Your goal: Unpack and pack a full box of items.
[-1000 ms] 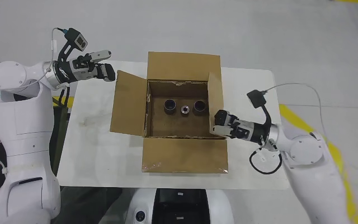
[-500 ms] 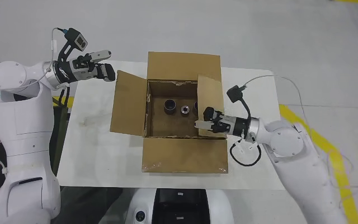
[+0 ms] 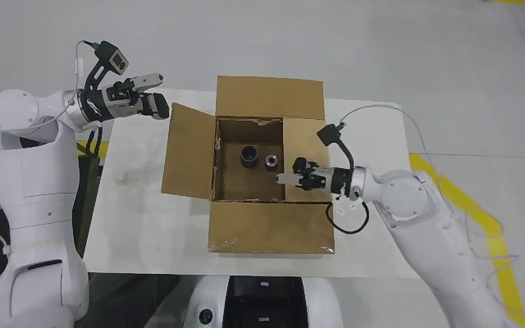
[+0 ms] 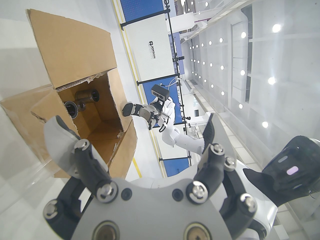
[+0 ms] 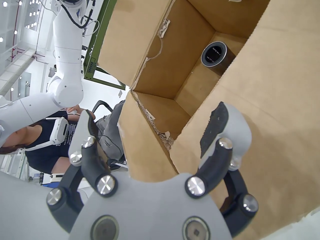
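Note:
An open cardboard box (image 3: 271, 225) stands mid-table. On its floor are a dark metal cylinder (image 3: 248, 154) and a smaller ring-like part (image 3: 270, 160). The box's right flap (image 3: 305, 143) leans inward over the opening. My right gripper (image 3: 291, 177) is open at that flap's edge, above the box interior. In the right wrist view the gripper (image 5: 155, 123) straddles the flap (image 5: 262, 101), and one cylinder (image 5: 215, 56) shows below. My left gripper (image 3: 152, 94) is open, raised beyond the box's far-left corner. In the left wrist view the gripper (image 4: 135, 133) faces the box (image 4: 75, 38) and the cylinders (image 4: 87, 96).
The left flap (image 3: 187, 152), back flap (image 3: 269, 96) and front flap lie folded outward. The white table (image 3: 131, 205) has bare room left of the box and at its far right corner (image 3: 369, 123).
My right arm has swung left, taking the right flap from upright to leaning over the opening. The rightmost cylinder is now covered by it. The left arm has stayed still.

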You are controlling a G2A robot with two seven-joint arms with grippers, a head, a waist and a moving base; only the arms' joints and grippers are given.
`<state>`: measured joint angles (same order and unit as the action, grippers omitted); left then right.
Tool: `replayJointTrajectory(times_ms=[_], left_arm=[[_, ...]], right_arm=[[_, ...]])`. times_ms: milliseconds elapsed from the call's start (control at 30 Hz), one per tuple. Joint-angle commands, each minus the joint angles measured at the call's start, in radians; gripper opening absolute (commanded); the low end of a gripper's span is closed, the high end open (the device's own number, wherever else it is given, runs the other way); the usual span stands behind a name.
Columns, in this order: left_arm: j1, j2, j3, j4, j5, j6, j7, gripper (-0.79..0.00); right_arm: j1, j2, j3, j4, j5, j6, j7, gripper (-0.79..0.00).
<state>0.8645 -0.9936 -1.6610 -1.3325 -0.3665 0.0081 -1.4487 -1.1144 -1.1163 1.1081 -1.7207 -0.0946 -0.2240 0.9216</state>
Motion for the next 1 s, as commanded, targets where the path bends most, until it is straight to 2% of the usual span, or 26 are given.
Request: replayJointTrajectory(times_ms=[0,433,967], left_arm=[[0.000,0.000,0.000,0.000,0.000,0.000,0.000,0.000],[0.000,0.000,0.000,0.000,0.000,0.000,0.000,0.000],[0.000,0.000,0.000,0.000,0.000,0.000,0.000,0.000]], right_arm=[[0.003,0.000,-0.004,0.005,0.000,-0.002,-0.002,0.000],[-0.033,0.014,0.060,-0.015,0.049,-0.069,-0.015,0.000],[-0.206,0.057,0.351,-0.015,0.203,-0.181,-0.071,0.000]])
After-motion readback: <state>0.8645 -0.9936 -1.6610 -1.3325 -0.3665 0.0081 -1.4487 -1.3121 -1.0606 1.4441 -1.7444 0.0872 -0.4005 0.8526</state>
